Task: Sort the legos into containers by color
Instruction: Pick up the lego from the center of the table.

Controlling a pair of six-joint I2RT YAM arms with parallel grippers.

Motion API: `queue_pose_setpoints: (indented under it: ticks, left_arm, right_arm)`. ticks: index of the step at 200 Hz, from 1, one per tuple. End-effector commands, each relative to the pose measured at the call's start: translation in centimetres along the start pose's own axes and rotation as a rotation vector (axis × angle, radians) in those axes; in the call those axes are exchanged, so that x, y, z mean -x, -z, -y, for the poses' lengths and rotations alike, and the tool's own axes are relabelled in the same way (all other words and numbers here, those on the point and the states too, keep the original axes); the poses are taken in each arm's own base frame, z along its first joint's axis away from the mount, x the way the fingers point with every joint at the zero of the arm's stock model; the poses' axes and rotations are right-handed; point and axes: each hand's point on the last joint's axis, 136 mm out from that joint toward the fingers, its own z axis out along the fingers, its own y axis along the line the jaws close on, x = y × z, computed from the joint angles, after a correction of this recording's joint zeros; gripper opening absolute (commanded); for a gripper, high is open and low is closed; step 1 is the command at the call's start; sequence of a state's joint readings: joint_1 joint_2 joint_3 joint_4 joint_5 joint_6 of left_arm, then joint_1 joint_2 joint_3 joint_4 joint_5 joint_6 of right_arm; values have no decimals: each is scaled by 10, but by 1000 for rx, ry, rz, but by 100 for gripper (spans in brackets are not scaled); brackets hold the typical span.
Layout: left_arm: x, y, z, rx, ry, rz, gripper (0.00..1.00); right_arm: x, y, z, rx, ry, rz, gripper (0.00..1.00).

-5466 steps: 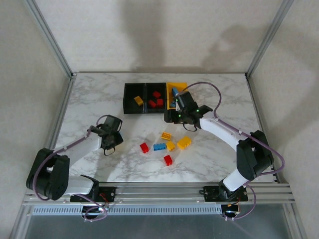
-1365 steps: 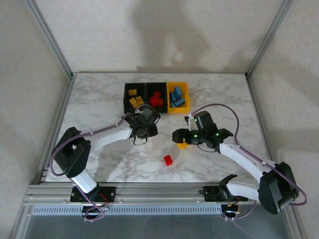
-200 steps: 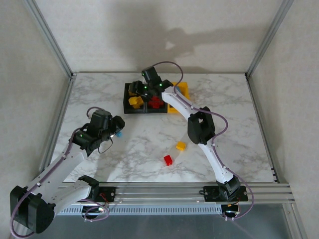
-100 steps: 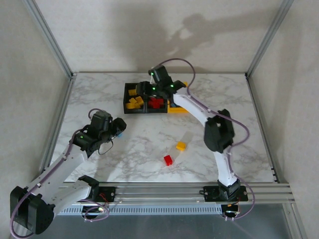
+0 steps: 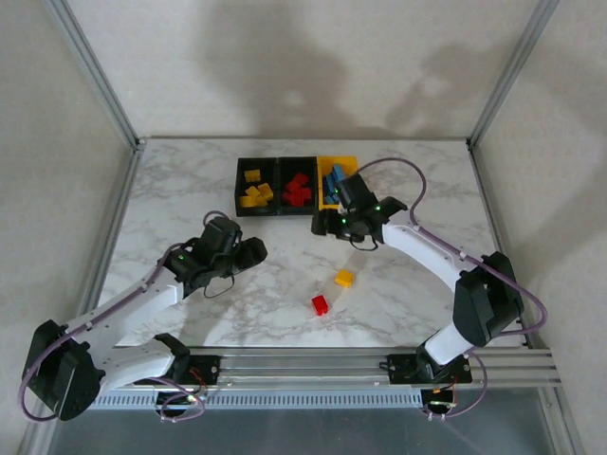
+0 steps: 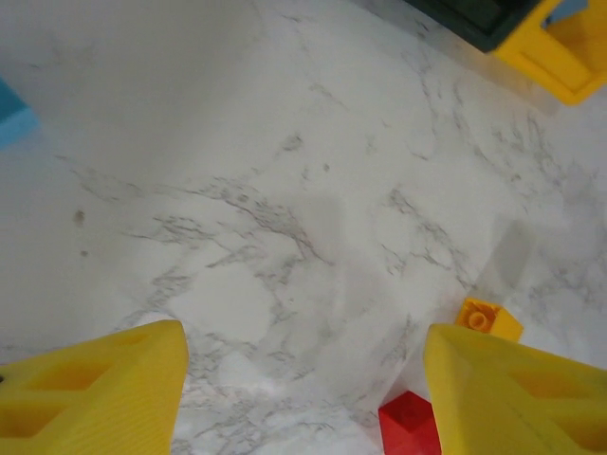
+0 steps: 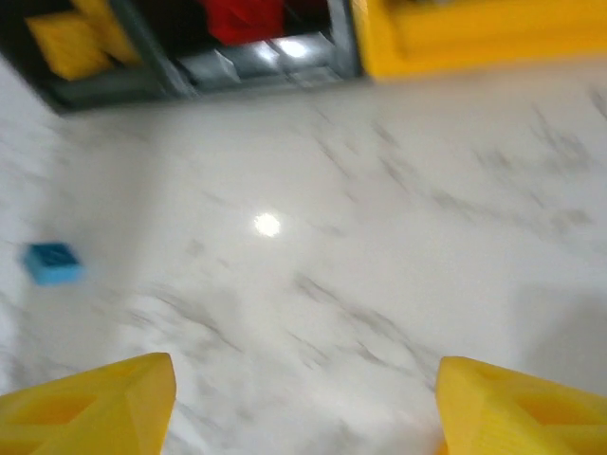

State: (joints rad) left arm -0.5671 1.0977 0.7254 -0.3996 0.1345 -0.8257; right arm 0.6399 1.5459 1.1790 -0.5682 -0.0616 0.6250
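At the upper centre of the top view, the containers (image 5: pixel 277 211) are set in a row on the tabletop (image 5: pixel 171 190): yellow legos (image 5: pixel 253 194) in the left black bin, red legos (image 5: pixel 299 190) in the middle, blue legos (image 5: pixel 334 180) in the yellow bin. Lower down, a yellow brick (image 5: pixel 344 278) and a red brick (image 5: pixel 321 304) are seen loose. The left fingers (image 6: pixel 95 393) and right fingers (image 7: pixel 85 408) are held apart, empty.

Table (image 5: pixel 427 180) was white marble, grey-veined. Far row: left bin (image 5: pixel 238 190) and middle bin (image 5: pixel 297 161) black, right bin (image 5: pixel 340 161) yellow. They held yellow bricks (image 5: pixel 252 195), red bricks (image 5: pixel 298 190) and blue bricks (image 5: pixel 332 178). Loose: yellow brick (image 5: pixel 344 278), red brick (image 5: pixel 321 304), blue brick (image 7: pixel 52 263).
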Motion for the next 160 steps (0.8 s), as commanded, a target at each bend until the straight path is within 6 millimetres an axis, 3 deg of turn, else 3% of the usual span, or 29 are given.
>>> queue_pose_setpoints:
  ticks: [1, 27, 110, 135, 160]
  left_arm:
    - [-4, 0, 18, -55, -58, -25, 67]
    - [-6, -4, 16, -46, -56, -26, 67]
    - [-13, -7, 2, -9, -48, -28, 67]
    - [-14, -9, 0, -6, -48, -28, 67]
    - [-14, -10, -2, -3, -43, -29, 67]
  right_arm:
    - [-33, 7, 38, -145, -58, -73, 76]
    - [-54, -4, 52, -182, -82, -129, 78]
    - [-101, -45, 67, -237, -138, -265, 76]
    - [-107, -49, 71, -245, -141, -283, 67]
    - [-104, -50, 68, -235, -140, -270, 52]
